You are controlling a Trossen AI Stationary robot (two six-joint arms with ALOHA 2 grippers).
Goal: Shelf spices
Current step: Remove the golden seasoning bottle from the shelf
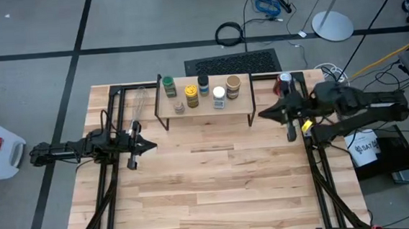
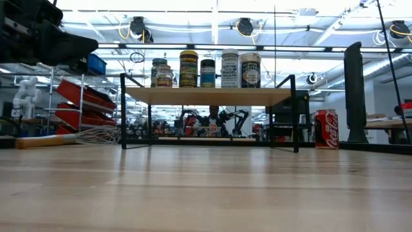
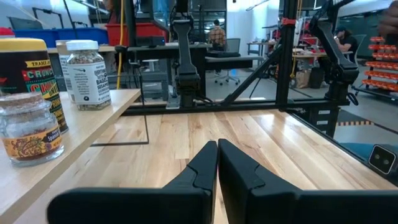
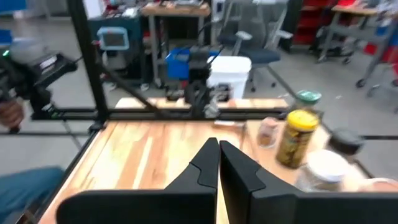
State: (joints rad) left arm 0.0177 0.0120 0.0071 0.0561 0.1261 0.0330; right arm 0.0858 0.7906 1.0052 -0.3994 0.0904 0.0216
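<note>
Spice jars (image 1: 197, 93) all stand on the shelf (image 1: 240, 106), so both tools (left (image 1: 151, 144), right (image 1: 264, 114)) hang closed and empty over the bench (image 1: 217, 193).

Six spice jars (image 1: 191, 96) upright, clustered atop the light-wood shelf (image 1: 243, 100) on black legs, at the tabletop's far edge.
</note>
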